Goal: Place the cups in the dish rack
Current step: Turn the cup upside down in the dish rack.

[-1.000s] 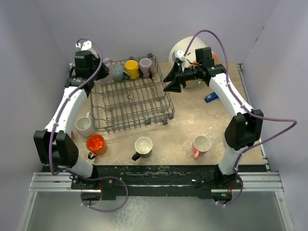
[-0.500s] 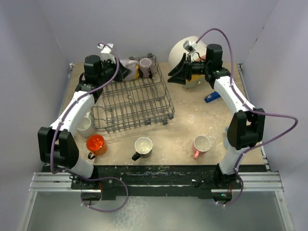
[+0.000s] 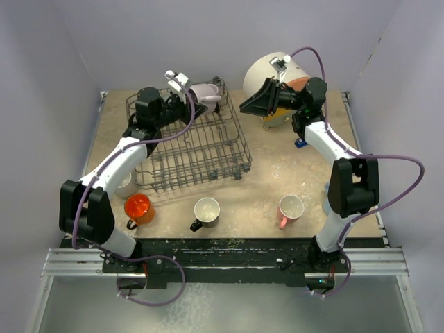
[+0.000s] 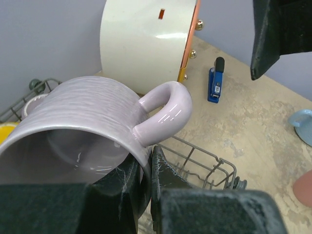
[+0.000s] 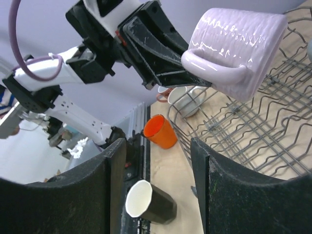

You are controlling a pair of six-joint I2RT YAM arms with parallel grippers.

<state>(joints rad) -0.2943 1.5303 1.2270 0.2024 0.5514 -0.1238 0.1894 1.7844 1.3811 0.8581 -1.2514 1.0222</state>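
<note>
Pinches the mauve mug (image 3: 207,94) by its rim with the left gripper (image 4: 145,170), on its side above the dish rack (image 3: 187,149) far edge, with the right gripper (image 3: 254,104) half open, empty, raised far right.

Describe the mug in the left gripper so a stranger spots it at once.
Find the grey wire rack, left of centre. Over its far right corner the left gripper pinches a ribbed mauve mug by its rim, the only mug in the air.
</note>
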